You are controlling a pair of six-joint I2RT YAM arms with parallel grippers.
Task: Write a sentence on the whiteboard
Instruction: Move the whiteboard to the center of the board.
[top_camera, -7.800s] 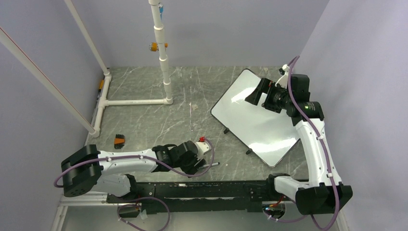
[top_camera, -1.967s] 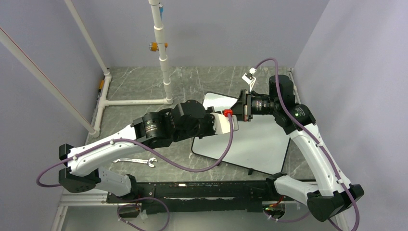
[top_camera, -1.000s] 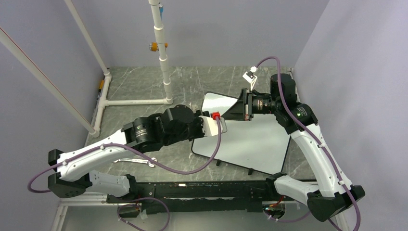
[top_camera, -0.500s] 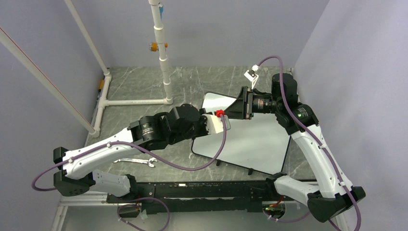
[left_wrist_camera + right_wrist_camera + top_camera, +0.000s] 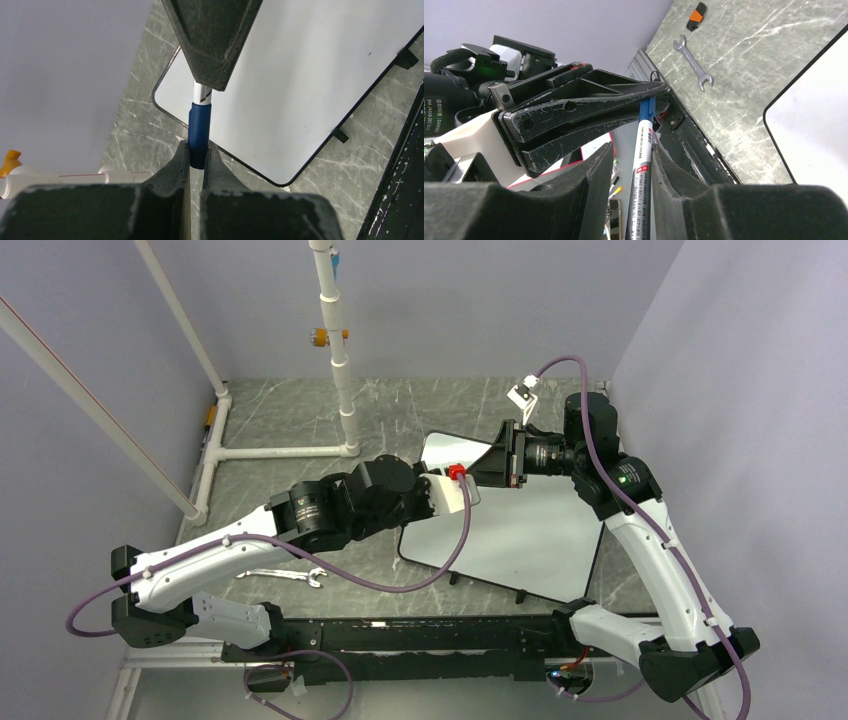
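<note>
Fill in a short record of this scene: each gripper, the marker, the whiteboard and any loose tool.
left gripper: shut on the marker's blue cap
right gripper: shut on the marker barrel
marker position: held in the air between both grippers, over a corner of the whiteboard
whiteboard: lying face up, blank, no writing visible
wrench: lying left of the whiteboard, near the left arm, untouched

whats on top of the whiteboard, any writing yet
The visible whiteboard face is blank, no writing. The left pincer, right pincer and capped marker above it hide a patch.
</note>
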